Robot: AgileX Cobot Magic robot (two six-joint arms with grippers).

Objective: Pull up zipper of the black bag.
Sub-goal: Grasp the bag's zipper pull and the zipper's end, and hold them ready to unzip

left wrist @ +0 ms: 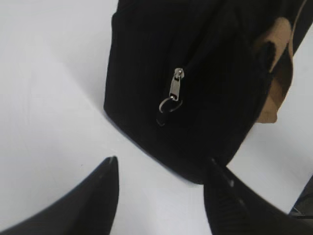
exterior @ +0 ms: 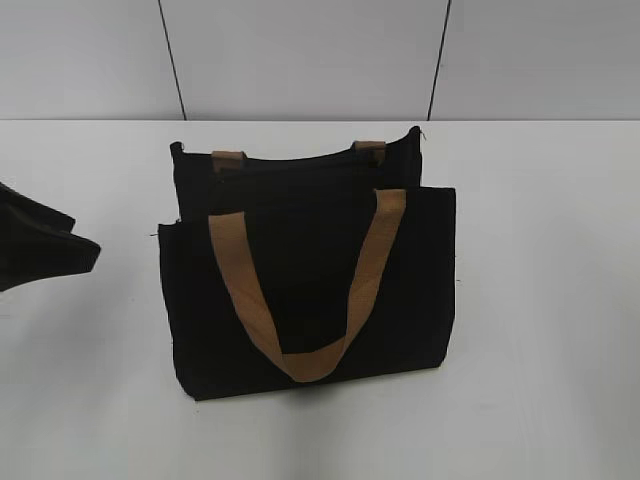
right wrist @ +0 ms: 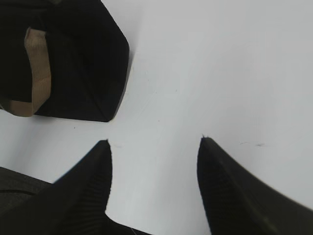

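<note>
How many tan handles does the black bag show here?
2. One handle hangs in a loop down the front of the black bag. The other handle shows only as two short ends at the back top edge; the rest is hidden.

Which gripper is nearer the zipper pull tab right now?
Left. The left gripper is open, facing the bag's end, with the zipper pull tab just ahead of its fingertips. The right gripper, also open, sits over bare table off the black bag; no tab in its view.
</note>
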